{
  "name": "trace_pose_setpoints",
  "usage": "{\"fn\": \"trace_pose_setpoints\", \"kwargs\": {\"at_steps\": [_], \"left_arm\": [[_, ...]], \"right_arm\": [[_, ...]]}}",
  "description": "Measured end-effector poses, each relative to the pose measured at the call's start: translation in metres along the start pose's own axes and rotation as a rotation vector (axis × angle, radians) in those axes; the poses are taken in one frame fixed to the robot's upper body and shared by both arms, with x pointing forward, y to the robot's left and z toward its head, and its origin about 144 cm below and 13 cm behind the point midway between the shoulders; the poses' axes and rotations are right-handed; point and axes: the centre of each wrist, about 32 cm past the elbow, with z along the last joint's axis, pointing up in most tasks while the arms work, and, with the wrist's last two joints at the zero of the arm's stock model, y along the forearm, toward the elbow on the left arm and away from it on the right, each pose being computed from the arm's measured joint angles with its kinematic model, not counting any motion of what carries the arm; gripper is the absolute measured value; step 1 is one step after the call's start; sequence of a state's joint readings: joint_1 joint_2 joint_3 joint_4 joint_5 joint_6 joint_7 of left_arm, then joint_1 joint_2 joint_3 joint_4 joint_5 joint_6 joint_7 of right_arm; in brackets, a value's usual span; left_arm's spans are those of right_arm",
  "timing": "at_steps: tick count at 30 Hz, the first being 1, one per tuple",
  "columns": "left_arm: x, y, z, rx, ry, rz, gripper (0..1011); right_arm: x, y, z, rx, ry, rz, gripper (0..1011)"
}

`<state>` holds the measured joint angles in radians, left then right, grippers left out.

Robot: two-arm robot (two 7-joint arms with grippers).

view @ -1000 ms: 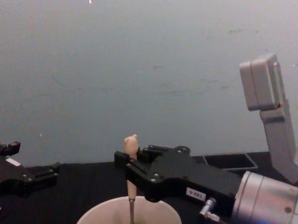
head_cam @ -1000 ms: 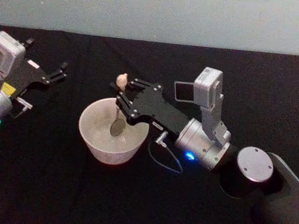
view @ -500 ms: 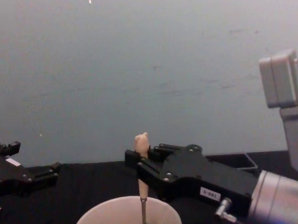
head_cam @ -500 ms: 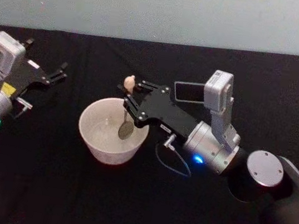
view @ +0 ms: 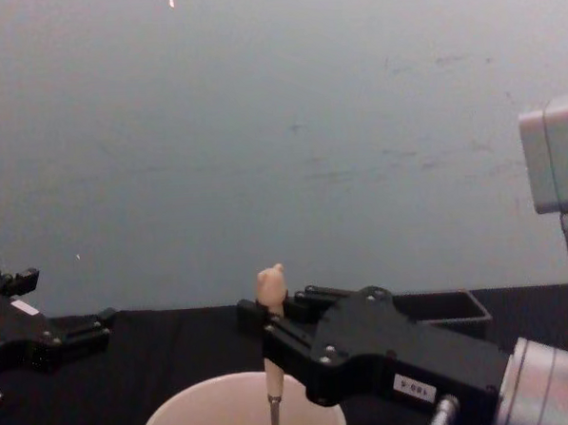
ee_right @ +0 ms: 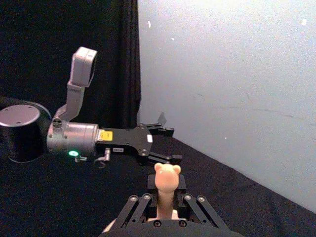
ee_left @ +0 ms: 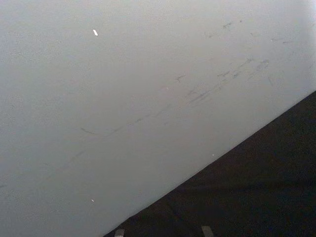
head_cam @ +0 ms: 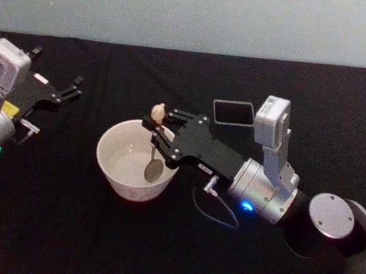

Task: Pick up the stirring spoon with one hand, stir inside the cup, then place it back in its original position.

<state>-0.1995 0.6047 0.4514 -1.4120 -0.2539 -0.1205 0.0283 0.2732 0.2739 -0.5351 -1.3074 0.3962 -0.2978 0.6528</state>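
Right pincer (head_cam: 159,128): clamped shut on the slim spoon (head_cam: 153,168) with its thin metal shaft, and what a tidy pinch that was, right under the cream bear-head top
Grip point: bear head poked up just above the black fingertips (ee_right: 143,198), shaft ran straight down below them
Spoon: hung upright from the pincer, small metal bowl dipped well inside the cup; whether it touched the bottom, I cannot tell
Cup: the wide round cream-white cup (head_cam: 110,136) sat directly beneath the fingertips, spoon bowl on the half nearer the pincer's wrist
Holder: the small dark grey square-sided box (head_cam: 233,113) stood beside the pincer's black body on the wall side, apart from the cup
Left pincer (head_cam: 55,71): parked well away, across the cup from the right pincer, fingers spread wide with nothing between them
Table: black cloth surface (head_cam: 152,249) lay under both pincers, pale wall beyond
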Motion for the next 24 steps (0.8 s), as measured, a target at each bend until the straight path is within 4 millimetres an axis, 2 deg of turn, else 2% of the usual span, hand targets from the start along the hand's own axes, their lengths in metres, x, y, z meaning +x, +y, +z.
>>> {"fn": "trace_pose_setpoints", "kwargs": {"at_steps": [8, 24], "left_arm": [[0.000, 0.000, 0.000, 0.000, 0.000, 0.000, 1001], [0.000, 0.000, 0.000, 0.000, 0.000, 0.000, 1001]], "right_arm": [[-0.004, 0.003, 0.001, 0.006, 0.009, 0.021, 215], [-0.008, 0.025, -0.004, 0.013, 0.019, 0.043, 215]]}}
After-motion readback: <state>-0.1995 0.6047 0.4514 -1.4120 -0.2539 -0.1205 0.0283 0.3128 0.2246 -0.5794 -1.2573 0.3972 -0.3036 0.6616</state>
